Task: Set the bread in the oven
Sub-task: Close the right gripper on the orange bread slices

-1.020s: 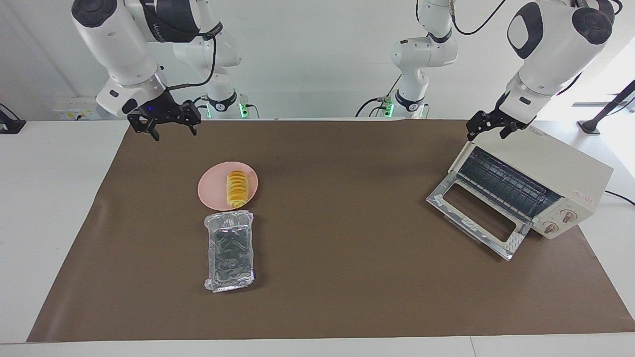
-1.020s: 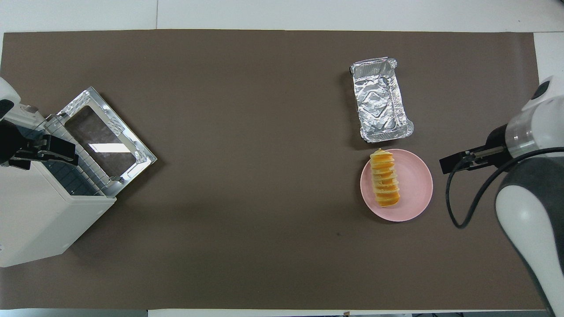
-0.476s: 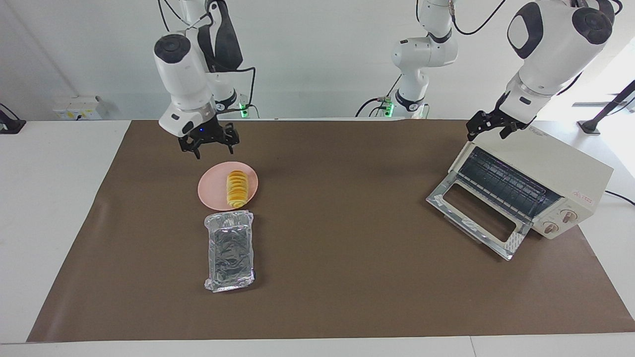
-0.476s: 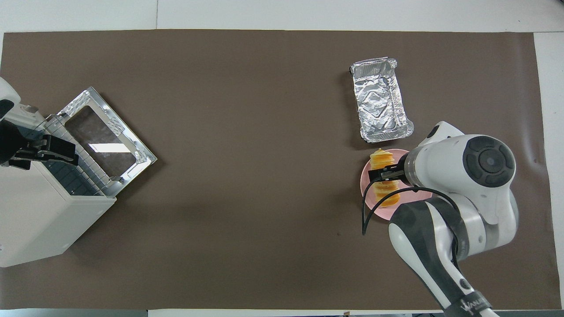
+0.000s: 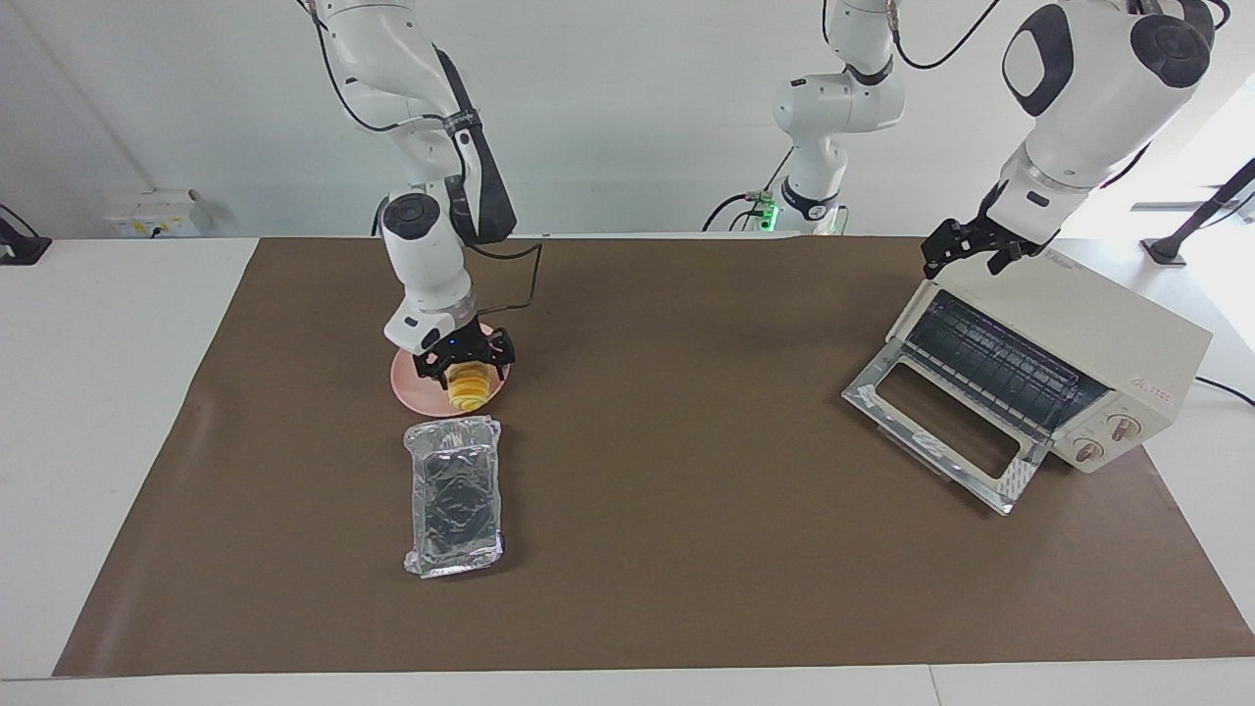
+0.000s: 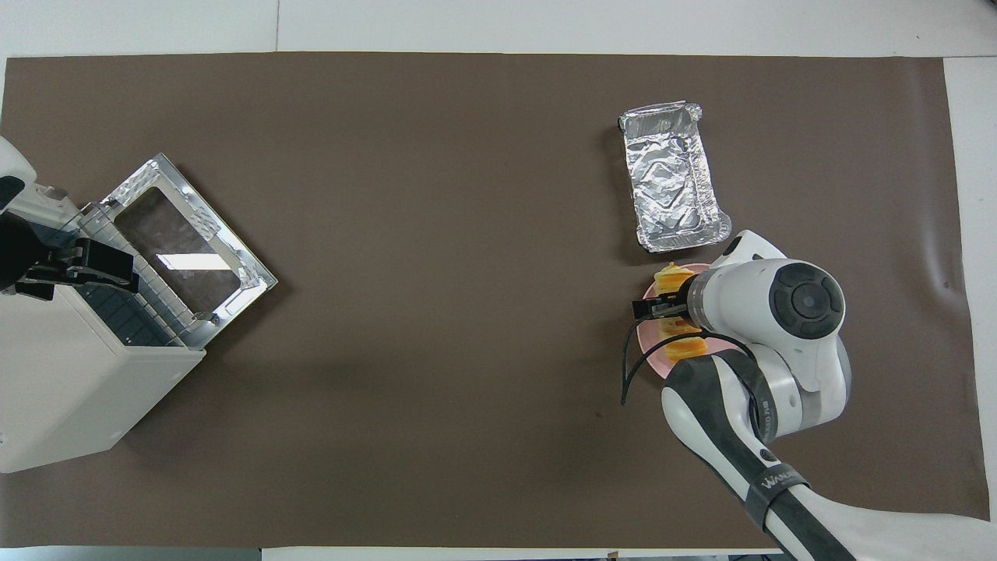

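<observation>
The bread [image 5: 473, 392], a ridged golden-yellow loaf, lies on a round pink plate [image 5: 404, 380] toward the right arm's end of the table. My right gripper [image 5: 461, 371] is down at the bread, open, with a finger on each side of the loaf's middle. In the overhead view the right arm hides part of the bread [image 6: 671, 276] and most of the plate [image 6: 648, 343]. The cream-white oven [image 5: 1128, 338] stands at the left arm's end with its glass door [image 5: 936, 431] dropped open and the rack showing. My left gripper [image 5: 966, 257] waits open over the oven's top corner.
A crinkled silver foil tray [image 5: 454, 495] lies just beside the plate, farther from the robots, and also shows in the overhead view [image 6: 674, 187]. A brown mat [image 5: 686, 549] covers the table. The oven [image 6: 70, 374] sits angled on the mat's edge.
My right arm swung in from the table's end and came down over the plate, so its open fingers now straddle the bread. The left arm, oven and tray have not moved.
</observation>
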Tool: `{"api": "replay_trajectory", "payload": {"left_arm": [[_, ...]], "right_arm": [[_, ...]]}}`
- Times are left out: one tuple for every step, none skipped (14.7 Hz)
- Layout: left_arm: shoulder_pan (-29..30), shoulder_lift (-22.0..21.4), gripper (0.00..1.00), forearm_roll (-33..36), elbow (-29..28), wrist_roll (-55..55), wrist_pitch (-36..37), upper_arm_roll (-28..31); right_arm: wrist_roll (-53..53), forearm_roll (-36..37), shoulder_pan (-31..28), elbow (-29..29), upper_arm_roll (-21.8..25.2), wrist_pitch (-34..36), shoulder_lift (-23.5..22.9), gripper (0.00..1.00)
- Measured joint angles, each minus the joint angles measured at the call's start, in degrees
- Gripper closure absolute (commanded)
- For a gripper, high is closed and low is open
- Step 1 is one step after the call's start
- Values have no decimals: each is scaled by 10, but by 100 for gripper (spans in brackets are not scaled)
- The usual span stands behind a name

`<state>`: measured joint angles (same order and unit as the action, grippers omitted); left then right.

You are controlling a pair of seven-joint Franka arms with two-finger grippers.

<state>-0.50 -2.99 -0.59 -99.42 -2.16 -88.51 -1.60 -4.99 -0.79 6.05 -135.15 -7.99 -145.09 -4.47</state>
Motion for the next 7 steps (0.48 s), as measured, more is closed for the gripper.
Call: {"api": "replay_trajectory", "payload": {"left_arm": [[0, 0, 0, 0, 0, 0, 0, 0], [0, 0, 0, 0, 0, 0, 0, 0], [0, 0, 0, 0, 0, 0, 0, 0], [0, 0, 0, 0, 0, 0, 0, 0], [0, 0, 0, 0, 0, 0, 0, 0], [0, 0, 0, 0, 0, 0, 0, 0], [0, 0, 0, 0, 0, 0, 0, 0]], "right_arm": [[0, 0, 0, 0, 0, -1, -2, 0], [0, 0, 0, 0, 1, -1, -2, 11], [0, 0, 0, 0, 1, -1, -2, 44], [0, 0, -1, 0, 1, -1, -2, 76], [0, 0, -1, 1, 1, -1, -2, 95], [0, 0, -2, 1, 1, -1, -2, 100], [0, 0, -2, 1, 1, -1, -2, 100]]}}
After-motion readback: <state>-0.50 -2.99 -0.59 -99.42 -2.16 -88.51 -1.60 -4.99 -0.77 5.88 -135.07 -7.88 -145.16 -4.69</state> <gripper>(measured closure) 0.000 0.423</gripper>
